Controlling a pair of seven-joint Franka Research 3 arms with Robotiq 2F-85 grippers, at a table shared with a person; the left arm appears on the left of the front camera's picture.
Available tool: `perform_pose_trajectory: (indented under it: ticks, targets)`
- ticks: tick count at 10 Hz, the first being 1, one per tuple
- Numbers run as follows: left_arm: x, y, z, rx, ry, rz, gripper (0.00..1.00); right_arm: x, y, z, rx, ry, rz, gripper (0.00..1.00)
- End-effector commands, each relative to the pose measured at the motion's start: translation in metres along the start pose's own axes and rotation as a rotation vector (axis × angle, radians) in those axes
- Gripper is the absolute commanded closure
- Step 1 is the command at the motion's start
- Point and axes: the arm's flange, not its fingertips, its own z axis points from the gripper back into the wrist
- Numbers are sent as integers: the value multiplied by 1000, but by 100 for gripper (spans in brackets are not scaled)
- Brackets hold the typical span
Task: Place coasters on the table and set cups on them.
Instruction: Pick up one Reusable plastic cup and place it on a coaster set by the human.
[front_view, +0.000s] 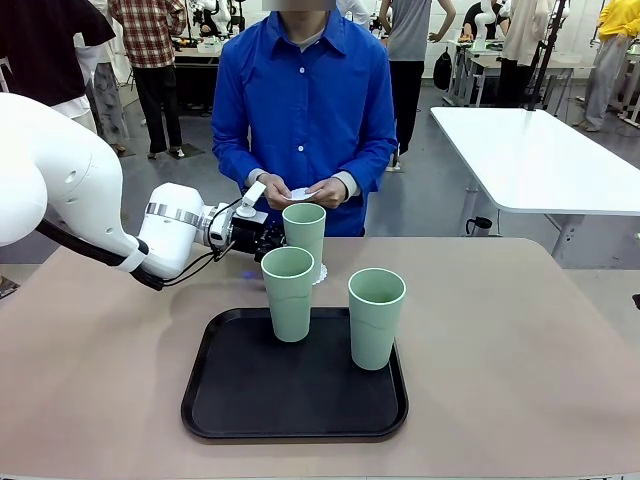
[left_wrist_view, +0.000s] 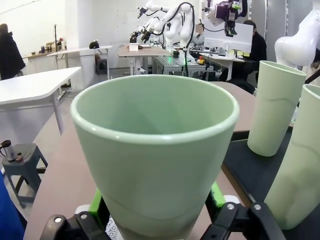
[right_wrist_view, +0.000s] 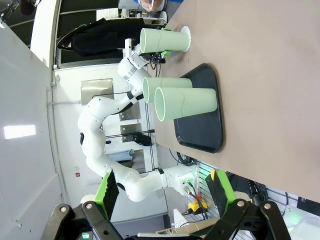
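Note:
One mint-green cup (front_view: 304, 232) stands upright on a lacy white coaster (front_view: 319, 272) on the tan table (front_view: 500, 330), just beyond the tray. My left gripper (front_view: 268, 240) is at its left side. In the left wrist view this cup (left_wrist_view: 155, 135) rises between the green pads (left_wrist_view: 97, 207), which sit just off its walls, jaws open. Two more cups (front_view: 288, 293) (front_view: 376, 317) stand on the black tray (front_view: 230, 400). The person's hands hold another white coaster (front_view: 300, 193) above the table's far edge. My right gripper (right_wrist_view: 162, 185) is open and holds nothing, off to the side.
The person in a blue shirt (front_view: 300, 110) stands at the far edge, right behind the placed cup. A white table (front_view: 530, 160) stands beyond the back right corner. Bare tabletop lies on both sides of the tray.

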Motion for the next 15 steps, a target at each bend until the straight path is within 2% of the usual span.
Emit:
perform_pose_trajectory:
  ticks: [1, 7, 15]
  targets:
    - [0, 8, -2, -14, 6, -14, 0, 2, 0, 0, 18, -3, 2, 0]
    - [0, 8, 1, -38, 1, -8, 0, 2, 0, 0, 18, -3, 2, 0]
    - [2, 7, 15, -91, 42, -9, 0, 2, 0, 0, 18, -3, 2, 0]
